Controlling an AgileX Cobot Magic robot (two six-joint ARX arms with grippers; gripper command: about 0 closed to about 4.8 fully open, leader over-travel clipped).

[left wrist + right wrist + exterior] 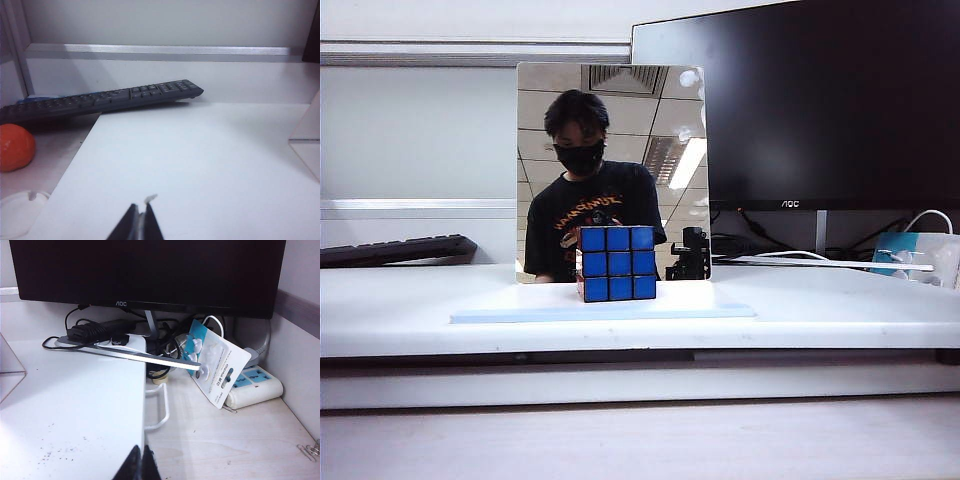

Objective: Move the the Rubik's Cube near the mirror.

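Arms are out of the exterior view; only the pressed-together tips of the left end effector [141,220] and right end effector [140,462] show, cropped by each wrist frame. One Rubik's Cube [617,263] stands on the base of one mirror [612,140], mid-counter [400,310], hiding its lower glass.

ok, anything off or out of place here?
Nothing damaged or spilled. The cube sits upright on the mirror's base, square to it. Left gripper and right gripper are shut, low over the white table, away from the cube. Some clutter: cables under the monitor.
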